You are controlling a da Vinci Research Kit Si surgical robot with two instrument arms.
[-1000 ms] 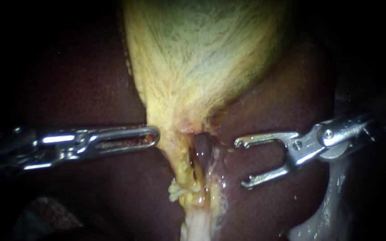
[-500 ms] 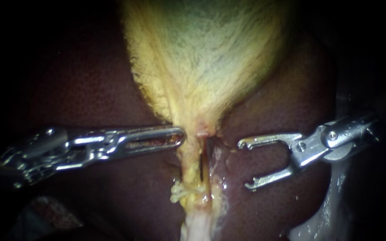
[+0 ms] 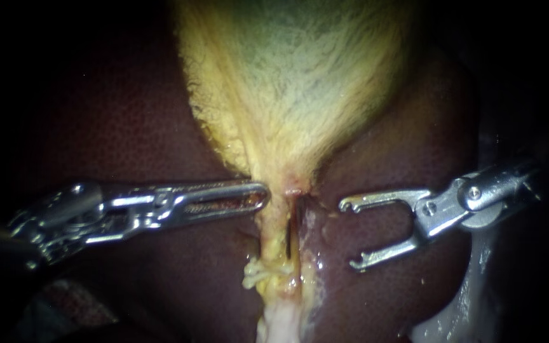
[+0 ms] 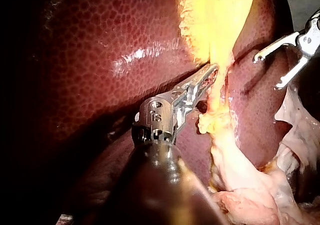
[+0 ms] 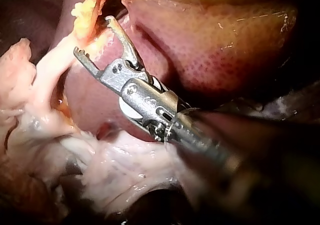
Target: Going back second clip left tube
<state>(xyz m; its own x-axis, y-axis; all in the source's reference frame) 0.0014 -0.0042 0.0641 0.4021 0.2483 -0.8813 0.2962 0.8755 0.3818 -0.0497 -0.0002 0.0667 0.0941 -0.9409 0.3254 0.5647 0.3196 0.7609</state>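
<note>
As my left instrument [image 3: 263,195] (jaws shut on the neck of the gallbladder) has moved right with the tissue it holds, my right instrument [image 3: 347,234] waits mid-right, jaws wide open and empty.

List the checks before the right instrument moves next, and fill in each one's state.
1. Jaws of the right instrument open and empty: ok.
2. Gap between them and the tube: ok in the endoscope view.
3. Jaws of the left instrument shut on the narrow end of the gallbladder: ok.
4. A clip on the tube: cannot tell.
</note>
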